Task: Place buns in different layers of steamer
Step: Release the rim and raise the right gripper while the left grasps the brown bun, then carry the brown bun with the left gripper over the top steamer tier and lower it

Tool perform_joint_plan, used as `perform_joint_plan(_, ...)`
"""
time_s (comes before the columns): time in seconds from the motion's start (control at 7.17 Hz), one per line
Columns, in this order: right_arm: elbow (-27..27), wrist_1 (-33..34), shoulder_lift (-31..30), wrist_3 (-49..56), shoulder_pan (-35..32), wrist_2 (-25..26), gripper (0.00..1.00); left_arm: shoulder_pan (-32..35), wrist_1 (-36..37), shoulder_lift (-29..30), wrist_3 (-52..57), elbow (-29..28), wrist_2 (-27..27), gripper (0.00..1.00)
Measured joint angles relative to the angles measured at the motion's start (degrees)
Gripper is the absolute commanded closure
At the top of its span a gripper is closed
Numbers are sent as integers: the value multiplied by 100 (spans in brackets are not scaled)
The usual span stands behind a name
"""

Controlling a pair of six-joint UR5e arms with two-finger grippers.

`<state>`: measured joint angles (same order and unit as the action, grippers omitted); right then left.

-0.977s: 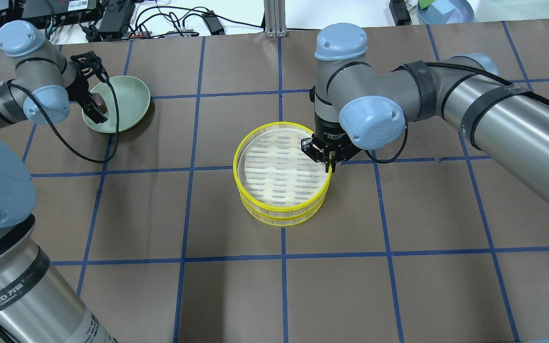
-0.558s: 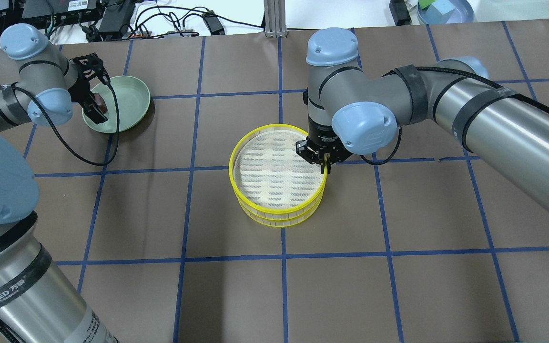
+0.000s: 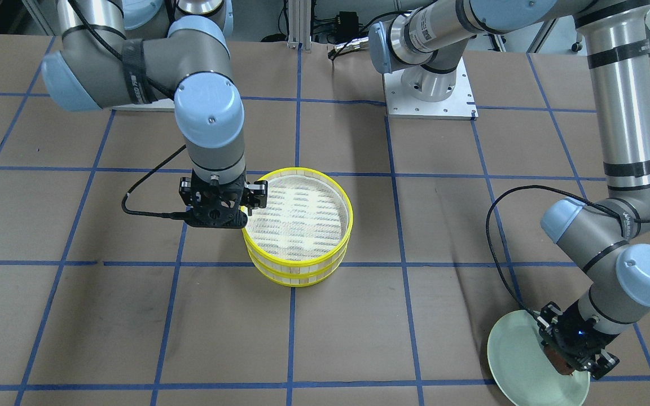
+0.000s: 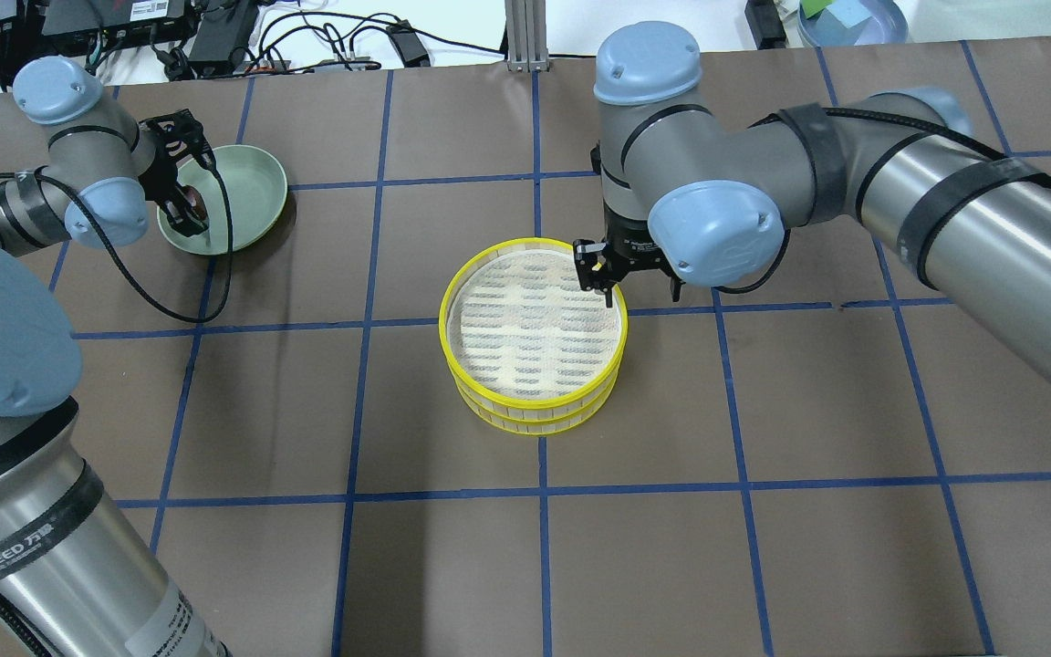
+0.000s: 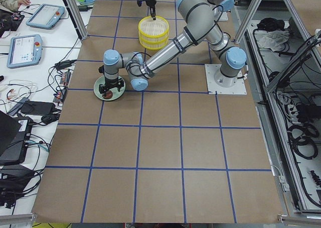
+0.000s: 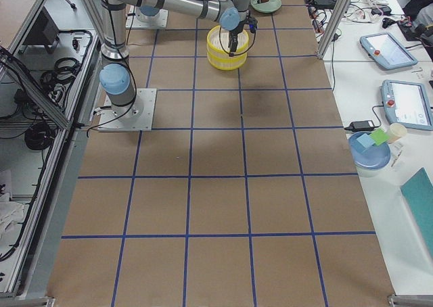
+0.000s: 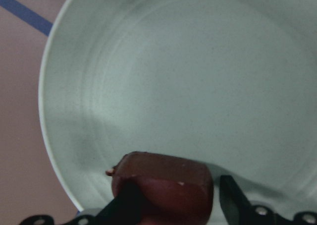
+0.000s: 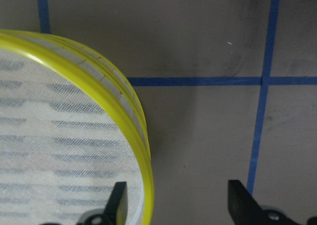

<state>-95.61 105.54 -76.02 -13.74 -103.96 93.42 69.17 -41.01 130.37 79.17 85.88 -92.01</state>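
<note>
Left gripper (image 7: 173,205) closing around brown bun (image 7: 163,183) (over plate (image 7: 198,86)); right gripper (image 8: 173,200) open astride steamer (image 8: 141,136) rim.

You get bright, even overhead light with soft shadows; the brown bun (image 7: 162,184) (close to the left wrist lens) blurs.

One camera looks down from behind my shoulders and one faces me from across the table; both share the steamer (image 4: 533,333) at centre. Two side cameras look along the table from far off, with the steamer near 12 o'clock. My wrist cameras sit very close, one over the green plate (image 7: 163,71), one over the steamer's rim.
</note>
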Motion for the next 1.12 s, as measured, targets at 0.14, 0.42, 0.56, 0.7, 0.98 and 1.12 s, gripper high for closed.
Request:
perform_joint_plan(0.14, 198, -289, -431, 42, 71, -18, 0, 0, 6, -10, -2, 5, -115, 100)
perform_joint_plan(0.42, 842, -1287, -1059, 269, 250, -111, 0, 0, 8, -82, -28, 8, -183, 100)
perform_joint_plan(0.56, 1089, -1621, -1192, 400, 311, -134, 0, 1, 14, -156, -41, 8, -172, 100)
perform_joint_plan(0.7, 1182, -1754, -1258, 634, 377, -152, 0, 14, 19, -261, -52, 8, -131, 100)
perform_joint_plan(0.98, 1208, -1669, -1302, 1117, 508, -259, 0, 70, 4, -505, -188, 11, 124, 100)
perform_joint_plan(1.12, 1210, -1640, -1317, 1174, 534, -267, 0, 126, -58, -627, -460, 18, 181, 100)
